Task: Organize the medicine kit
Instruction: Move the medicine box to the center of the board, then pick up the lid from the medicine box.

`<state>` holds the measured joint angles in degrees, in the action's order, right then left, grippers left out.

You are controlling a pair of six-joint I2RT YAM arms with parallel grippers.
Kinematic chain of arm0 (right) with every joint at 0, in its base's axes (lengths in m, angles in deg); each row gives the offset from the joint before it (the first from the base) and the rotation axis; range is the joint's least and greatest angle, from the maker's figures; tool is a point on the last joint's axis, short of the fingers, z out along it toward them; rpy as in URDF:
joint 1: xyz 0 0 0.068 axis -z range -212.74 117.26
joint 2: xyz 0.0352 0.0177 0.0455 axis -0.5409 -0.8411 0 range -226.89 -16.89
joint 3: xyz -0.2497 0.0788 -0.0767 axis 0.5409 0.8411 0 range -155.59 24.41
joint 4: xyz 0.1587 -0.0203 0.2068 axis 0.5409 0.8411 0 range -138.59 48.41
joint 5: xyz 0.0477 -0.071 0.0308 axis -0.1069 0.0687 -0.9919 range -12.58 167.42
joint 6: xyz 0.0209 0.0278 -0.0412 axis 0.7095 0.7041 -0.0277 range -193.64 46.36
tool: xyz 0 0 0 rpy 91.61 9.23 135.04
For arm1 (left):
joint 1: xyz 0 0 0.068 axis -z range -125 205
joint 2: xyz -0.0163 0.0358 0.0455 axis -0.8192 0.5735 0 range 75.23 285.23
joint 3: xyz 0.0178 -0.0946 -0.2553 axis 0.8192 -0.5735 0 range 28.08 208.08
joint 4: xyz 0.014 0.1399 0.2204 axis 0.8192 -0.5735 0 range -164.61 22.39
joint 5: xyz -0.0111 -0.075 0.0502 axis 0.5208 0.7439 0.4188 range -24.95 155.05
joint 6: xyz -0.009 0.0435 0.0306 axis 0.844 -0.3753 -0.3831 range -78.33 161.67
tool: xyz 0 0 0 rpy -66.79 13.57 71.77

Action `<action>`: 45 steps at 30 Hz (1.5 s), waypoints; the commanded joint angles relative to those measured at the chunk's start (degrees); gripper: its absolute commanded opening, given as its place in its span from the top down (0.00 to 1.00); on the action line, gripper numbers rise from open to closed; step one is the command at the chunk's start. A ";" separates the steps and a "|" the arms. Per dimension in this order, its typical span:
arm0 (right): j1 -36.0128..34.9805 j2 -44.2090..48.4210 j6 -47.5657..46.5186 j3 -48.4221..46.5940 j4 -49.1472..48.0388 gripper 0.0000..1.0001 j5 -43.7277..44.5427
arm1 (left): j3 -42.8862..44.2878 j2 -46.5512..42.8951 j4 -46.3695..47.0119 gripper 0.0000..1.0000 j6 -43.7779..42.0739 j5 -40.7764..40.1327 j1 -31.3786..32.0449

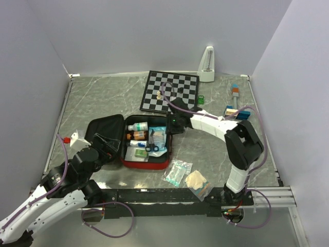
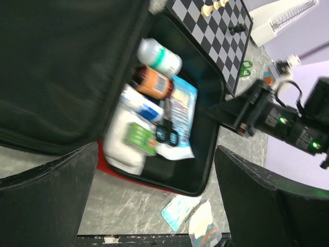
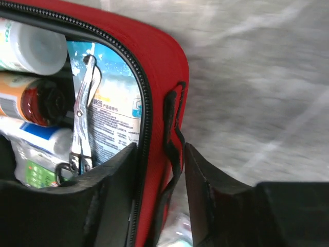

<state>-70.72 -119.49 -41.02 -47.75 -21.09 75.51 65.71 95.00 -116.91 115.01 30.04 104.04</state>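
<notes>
The soft red zip medicine kit (image 1: pixel 149 165) with black lining lies open on the grey marbled counter (image 1: pixel 103 92), with a black-and-white chessboard (image 1: pixel 172 91) just beyond the kit's far right corner. The right pincer (image 3: pixel 159 149) is clamped across the kit's right wall, one finger inside. The left pincer (image 2: pixel 154 206) hangs wide open above the kit's opened lid.

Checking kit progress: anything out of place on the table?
Yes. A teal packet and a beige packet lie loose on the table, outside the open kit, off its near right corner. They look left out: the bottles and scissors are inside.
</notes>
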 commanded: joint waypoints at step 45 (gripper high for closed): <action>8.36 18.50 -9.77 17.84 -1.22 0.48 0.70 | -33.75 -13.68 29.24 0.06 25.82 -7.98 -6.06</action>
<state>-62.78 -103.52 -49.72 -31.03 -21.00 78.24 36.18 88.42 -95.16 149.20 25.87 99.36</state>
